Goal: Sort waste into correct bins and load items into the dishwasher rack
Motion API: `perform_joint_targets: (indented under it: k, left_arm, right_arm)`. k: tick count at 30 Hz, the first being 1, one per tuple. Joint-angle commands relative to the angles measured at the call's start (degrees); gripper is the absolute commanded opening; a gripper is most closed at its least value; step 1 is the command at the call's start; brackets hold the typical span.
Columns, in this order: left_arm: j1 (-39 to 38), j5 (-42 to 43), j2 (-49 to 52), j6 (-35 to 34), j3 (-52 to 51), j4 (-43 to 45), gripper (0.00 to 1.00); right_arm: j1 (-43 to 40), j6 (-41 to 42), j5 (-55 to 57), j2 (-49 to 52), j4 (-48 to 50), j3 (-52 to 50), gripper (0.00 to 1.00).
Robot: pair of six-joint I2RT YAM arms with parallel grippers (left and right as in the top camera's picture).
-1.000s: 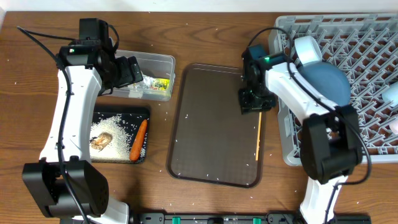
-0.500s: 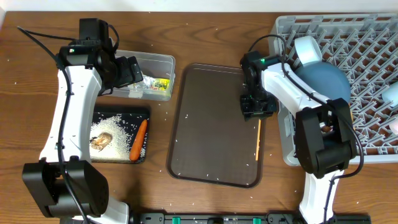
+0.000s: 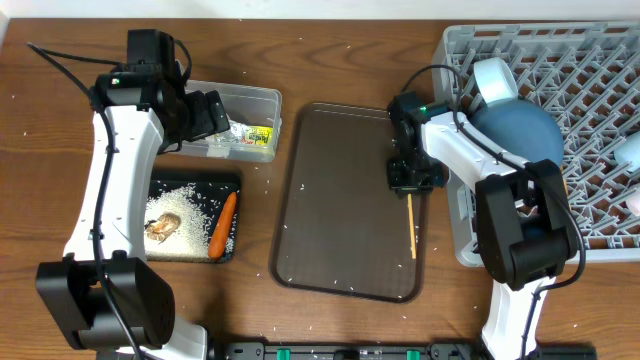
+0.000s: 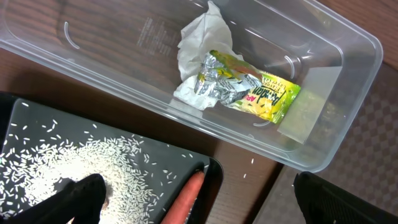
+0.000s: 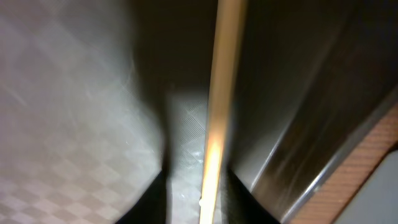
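On brown tray | chopstick under right hand

Wrapper: print partly legible

Orange carrot and white rice fill my black tray; yellow-green wrapper, pale chopstick, grey lattice rack.

The left arm reaches up toward 12 o'clock, its tool pointing to 3 o'clock, fingers apart. The right tool points down, fingers astride a chopstick.
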Motion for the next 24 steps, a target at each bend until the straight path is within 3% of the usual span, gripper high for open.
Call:
perform_joint_targets:
  k: [1, 6, 15, 20, 24]
  left_arm:
    - [0.2, -0.1, -1.4, -0.1, 0.5, -0.1, 0.98]
    - [0.2, -0.1, -1.4, -0.1, 0.5, -0.1, 0.98]
    - [0.2, -0.1, -1.4, -0.1, 0.5, -0.1, 0.98]
    - [0.2, -0.1, -1.4, -0.1, 0.5, -0.1, 0.98]
    - [0.2, -0.1, -1.4, -0.1, 0.5, -0.1, 0.98]
  right_arm:
    - [0.2, -1.0, -0.2, 1.2, 1.6, -1.2, 0.01]
    - [0.3, -5.2, -0.3, -1.1, 0.5, 2.1, 0.01]
    - [-3.0, -12.7, 1.3, -17.3, -4.9, 13.7, 0.01]
    - [-12.3, -20.1, 10.1, -25.9, -4.2, 16.3, 0.01]
    - [-23.7, -28.9, 10.6, -29.2, -2.3, 16.4, 0.01]
